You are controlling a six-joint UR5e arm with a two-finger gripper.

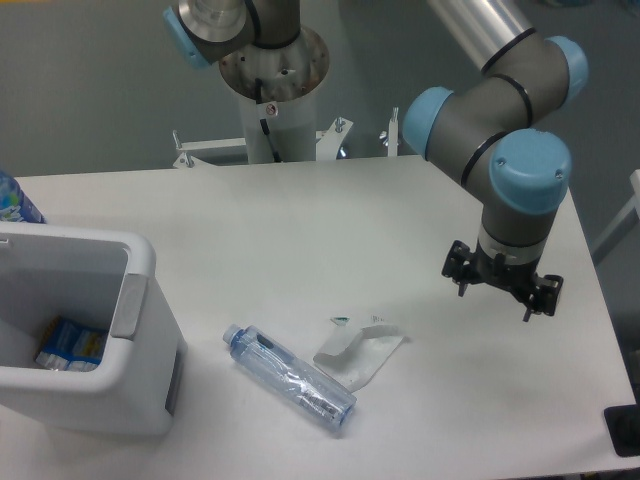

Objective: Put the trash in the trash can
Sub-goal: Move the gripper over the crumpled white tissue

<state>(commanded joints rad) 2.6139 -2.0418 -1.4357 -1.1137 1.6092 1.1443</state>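
A clear crinkled plastic bottle (290, 377) with a pale blue cap lies on its side on the white table, near the front. Just right of it rests a flat white torn wrapper (360, 352). The white boxy trash can (130, 330) stands at the left edge, a grey tab on its right rim, with a blue and white packet inside. My gripper (495, 295) hangs over the right side of the table, well right of the wrapper and above the surface. Its fingers are spread apart and hold nothing.
The arm's white base column (272, 90) rises at the back centre. A blue bottle top (15, 200) peeks in at the far left behind the trash can. A dark object (625, 430) sits at the table's front right corner.
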